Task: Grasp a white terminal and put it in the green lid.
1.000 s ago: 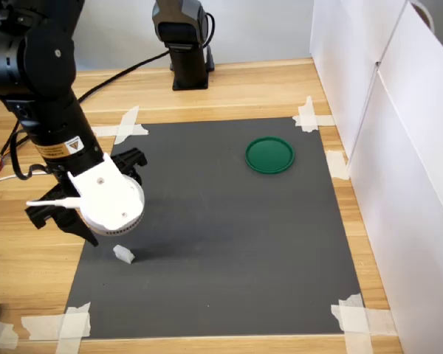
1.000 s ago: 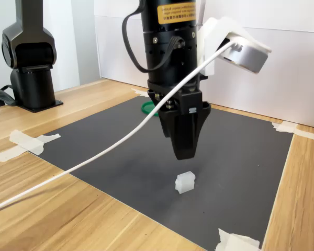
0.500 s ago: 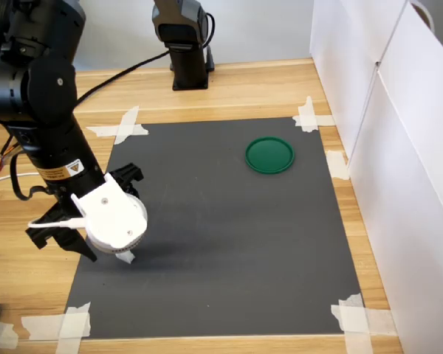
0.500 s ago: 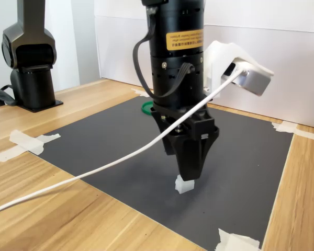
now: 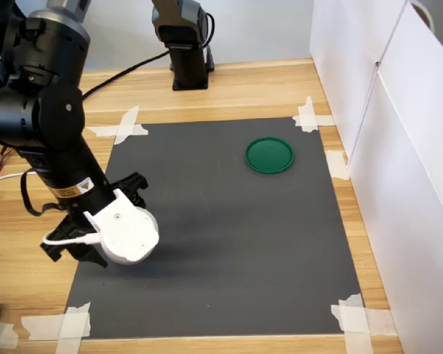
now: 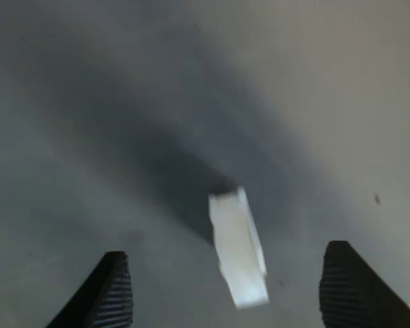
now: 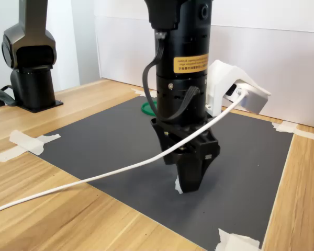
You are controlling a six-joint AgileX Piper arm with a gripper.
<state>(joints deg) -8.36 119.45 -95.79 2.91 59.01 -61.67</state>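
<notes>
The white terminal [image 6: 238,249] lies on the dark grey mat [image 5: 229,221], small and blocky. In the wrist view it sits between my two ribbed fingertips [image 6: 113,290], with a gap to each. My gripper [image 6: 229,294] is open and low over the mat. In the second exterior view the gripper [image 7: 189,187] points straight down and only an edge of the terminal [image 7: 177,185] peeks out beside it. In the first exterior view the white wrist camera [image 5: 125,236] hides the terminal. The green lid [image 5: 269,155] lies flat far across the mat; only a sliver of the green lid [image 7: 146,108] shows behind the arm.
A black stand [image 5: 181,44] rises at the back of the wooden table. White panels [image 5: 399,147] wall the first exterior view's right side. Tape strips [image 5: 122,125] hold the mat's corners. A white cable [image 7: 94,180] trails from the wrist camera across the mat.
My gripper has come down from above the terminal to mat level and now straddles it. The terminal and the lid have stayed put.
</notes>
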